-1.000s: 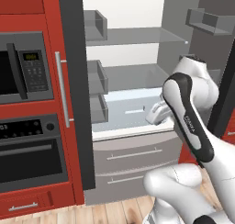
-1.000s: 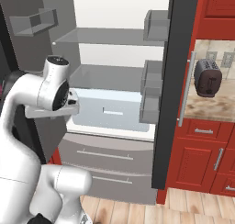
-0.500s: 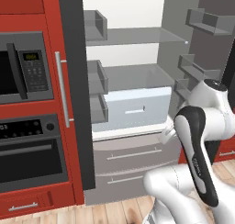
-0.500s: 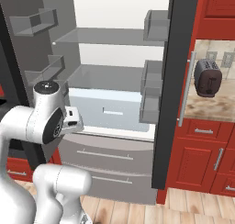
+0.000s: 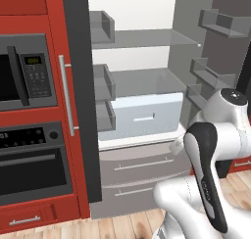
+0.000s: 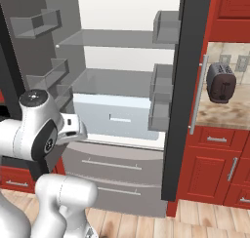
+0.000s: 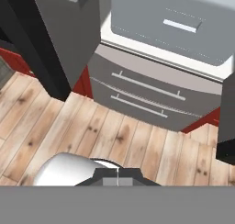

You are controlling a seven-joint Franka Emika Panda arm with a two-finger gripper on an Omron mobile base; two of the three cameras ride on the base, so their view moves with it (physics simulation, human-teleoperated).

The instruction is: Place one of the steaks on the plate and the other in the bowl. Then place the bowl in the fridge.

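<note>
The fridge stands with both doors swung wide, its grey shelves bare and a white inner drawer under them. From the other side the fridge looks the same. My arm is folded in front of its lower drawers, hand tilted down at the floor. The gripper is shut, its two dark fingertips pressed together with nothing between them. The steaks, the bowl and the plate are out of view.
A black microwave and wall oven sit in red cabinets left of the fridge. A dark toaster stands on the counter to its right. The open doors' bins jut out on both sides above the wooden floor.
The arm has drawn back out of the fridge and folded down; the hand has dropped from the inner drawer's height to the lower drawers. The gripper stays shut.
</note>
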